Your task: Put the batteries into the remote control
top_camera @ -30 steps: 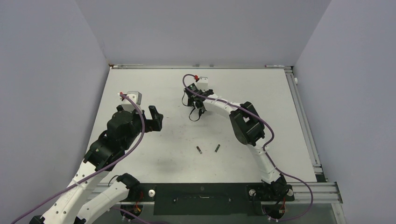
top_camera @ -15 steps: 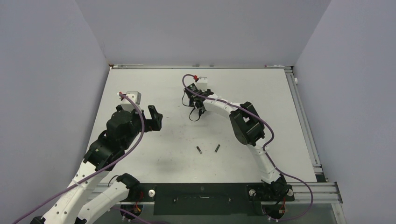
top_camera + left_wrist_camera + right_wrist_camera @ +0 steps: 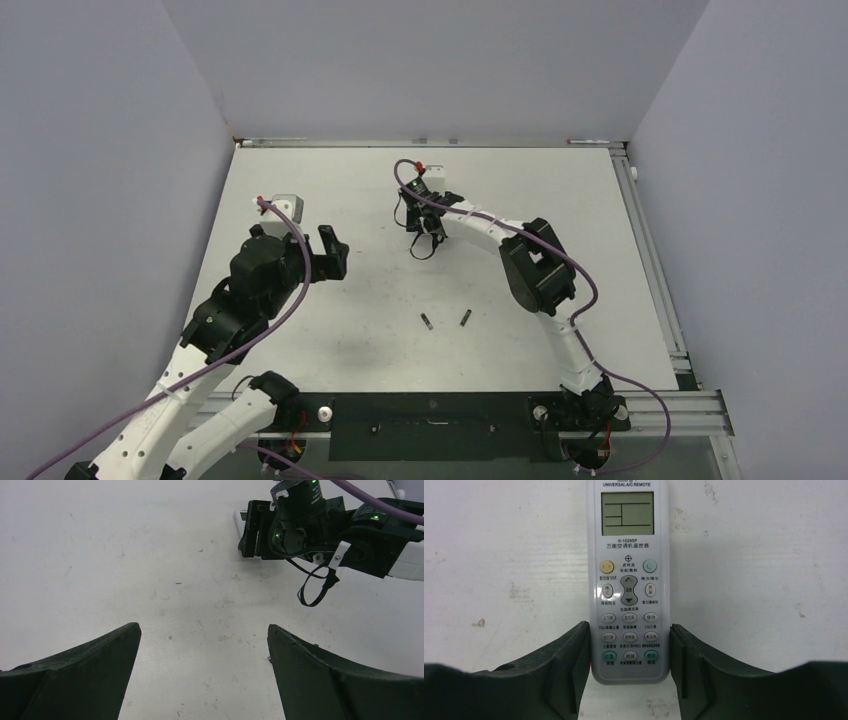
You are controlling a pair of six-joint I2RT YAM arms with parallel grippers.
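Batteries (image 3: pixel 426 321) apart; right gripper (image 3: pixel 629 630) flanks remote (image 3: pixel 628 570)

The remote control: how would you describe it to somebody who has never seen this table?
On the white table, look mid-table toward the far edge, where the right gripper straddles it. The remote control is a slim white rectangle, display and buttons facing up, unlike the two tiny dark batteries.

Bright, even overhead light; shadows soft, faint; all views sharp.

Two batteries (image 3: pixel 426 321) lie close together on the worktop (image 3: pixel 560 190). Beyond them the right claw (image 3: pixel 418 222) points down, the left claw (image 3: pixel 328 258) well apart.
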